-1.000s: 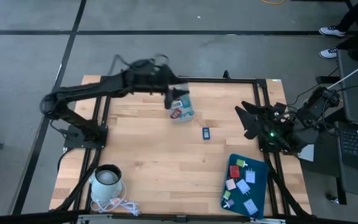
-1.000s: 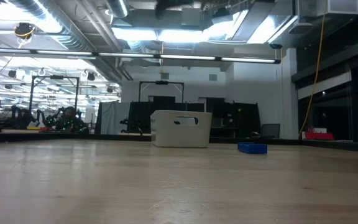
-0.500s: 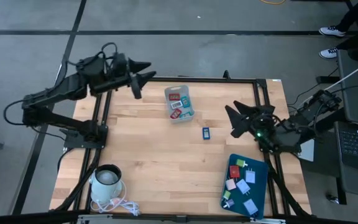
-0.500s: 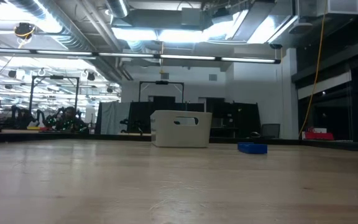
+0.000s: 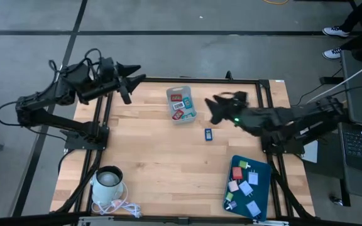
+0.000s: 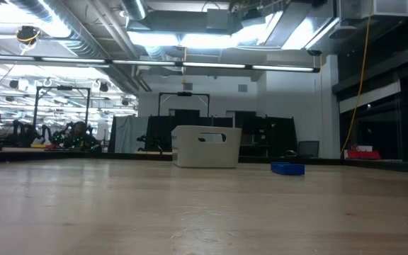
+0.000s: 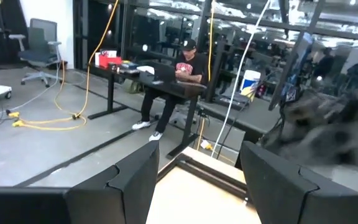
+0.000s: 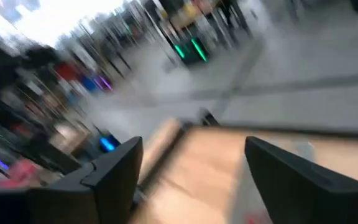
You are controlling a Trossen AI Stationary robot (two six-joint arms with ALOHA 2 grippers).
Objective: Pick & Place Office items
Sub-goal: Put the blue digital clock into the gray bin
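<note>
Centrally bare wood. Right gripper (image 5: 213,108) spread wide, empty, high above the table; left gripper (image 5: 132,78) parted, empty, at far-left edge.

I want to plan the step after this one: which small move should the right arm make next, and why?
Probably lower the right gripper, open and empty, onto the blue piece lying alone on the table. The bin already holds pieces, and the left gripper waits at the table's far-left corner.

bin (image 5: 182,104) mid-table rear, tray (image 5: 262,188) near right corner
</note>
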